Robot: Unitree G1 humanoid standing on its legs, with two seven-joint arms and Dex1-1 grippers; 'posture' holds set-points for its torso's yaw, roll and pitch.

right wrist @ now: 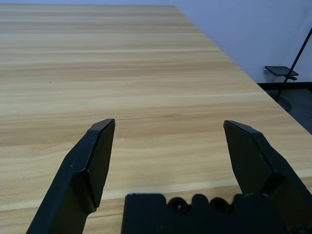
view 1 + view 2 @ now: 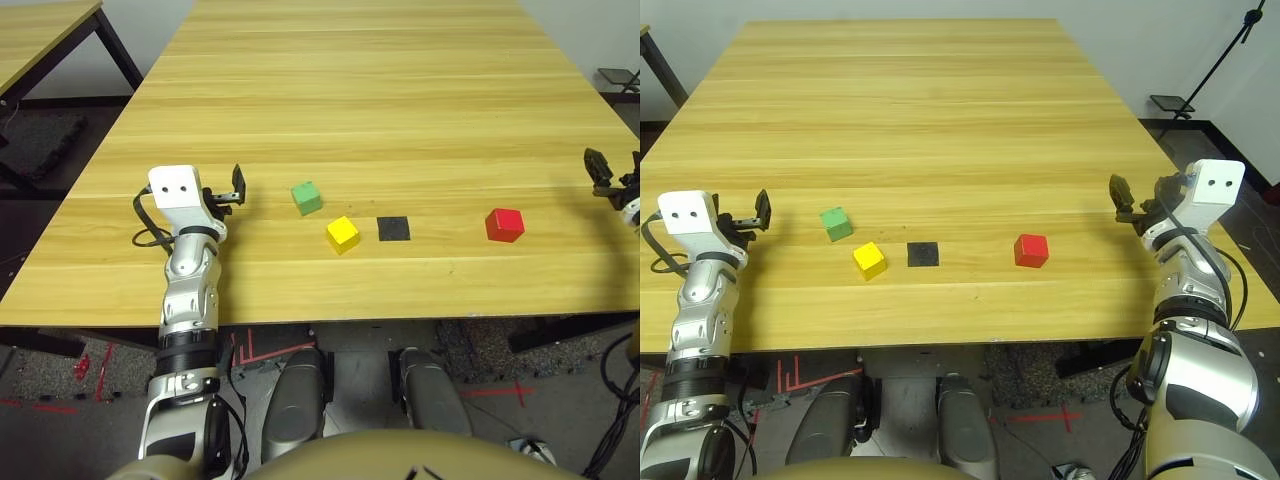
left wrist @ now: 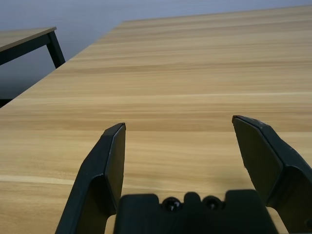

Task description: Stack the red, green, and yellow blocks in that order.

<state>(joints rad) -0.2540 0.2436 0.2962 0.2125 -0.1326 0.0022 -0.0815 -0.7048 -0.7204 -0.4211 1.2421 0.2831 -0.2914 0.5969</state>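
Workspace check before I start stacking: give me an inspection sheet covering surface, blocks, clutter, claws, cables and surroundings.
Surface: light wooden table, bare apart from the items below.
Job's things: small green cube, small yellow cube and small red cube all sit apart on the table, none stacked.
Clutter: flat black square patch between the yellow and red cubes.
Claws: left claw open and holding nothing, left of the green cube; right claw open and holding nothing, right of the red cube.
Cables: black cable looped beside the left forearm.
Surroundings: second wooden table at far left; black stand at far right.
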